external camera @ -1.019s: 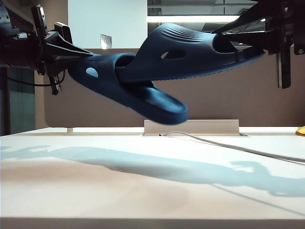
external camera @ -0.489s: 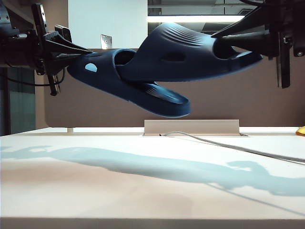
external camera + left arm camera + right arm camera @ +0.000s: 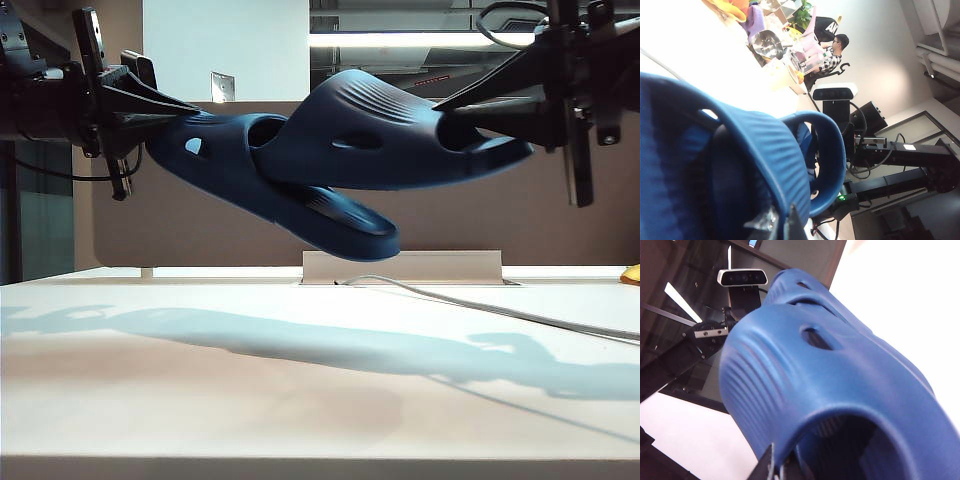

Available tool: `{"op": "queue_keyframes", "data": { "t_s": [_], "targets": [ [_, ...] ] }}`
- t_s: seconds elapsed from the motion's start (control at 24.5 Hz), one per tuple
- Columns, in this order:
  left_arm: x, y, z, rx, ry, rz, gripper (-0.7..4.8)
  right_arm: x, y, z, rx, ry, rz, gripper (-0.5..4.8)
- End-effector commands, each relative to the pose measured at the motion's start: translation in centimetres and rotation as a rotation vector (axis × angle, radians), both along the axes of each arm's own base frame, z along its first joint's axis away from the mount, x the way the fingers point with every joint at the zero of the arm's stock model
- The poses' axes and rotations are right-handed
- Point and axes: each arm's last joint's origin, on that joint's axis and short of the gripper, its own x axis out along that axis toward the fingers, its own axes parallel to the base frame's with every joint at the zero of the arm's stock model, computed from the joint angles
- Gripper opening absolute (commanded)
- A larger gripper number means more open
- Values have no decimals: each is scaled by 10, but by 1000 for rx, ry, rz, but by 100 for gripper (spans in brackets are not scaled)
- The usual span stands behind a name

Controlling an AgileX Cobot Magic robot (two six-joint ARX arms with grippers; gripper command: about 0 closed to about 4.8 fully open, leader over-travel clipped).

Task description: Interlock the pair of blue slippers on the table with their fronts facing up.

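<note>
Both blue slippers hang in the air above the white table, pushed into each other. My left gripper is shut on the strap end of the left slipper, whose sole slopes down toward the middle. My right gripper is shut on the strap edge of the right slipper, which lies over the left one. In the left wrist view the ribbed strap fills the lower left of the frame, pinched by the gripper. In the right wrist view the gripper clamps the strap rim of its slipper.
A brown-grey divider panel stands behind the table with a low white bracket at its foot. A thin cable runs across the table's right side. Something yellow sits at the far right edge.
The right gripper has come lower and toward the left, rolling its slipper and pushing it further over the left one. The left gripper has stayed put.
</note>
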Motion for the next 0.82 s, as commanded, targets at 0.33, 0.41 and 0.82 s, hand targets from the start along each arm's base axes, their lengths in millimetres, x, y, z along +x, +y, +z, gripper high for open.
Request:
{"op": "queue_keyframes", "data": {
  "t_s": [0.33,0.41,0.82],
  "targets": [
    [-1,-12,6,-53,-24,-61,-6,16,18,-3,-4,1,48,-1],
    [-1,-11,6,-53,-24,-61,-6,16,22,-7,-8,12,50,-1],
    [-1,-11,7,-51,-34,-60,-6,18,29,-10,-5,-10,53,43]
  ]
}}
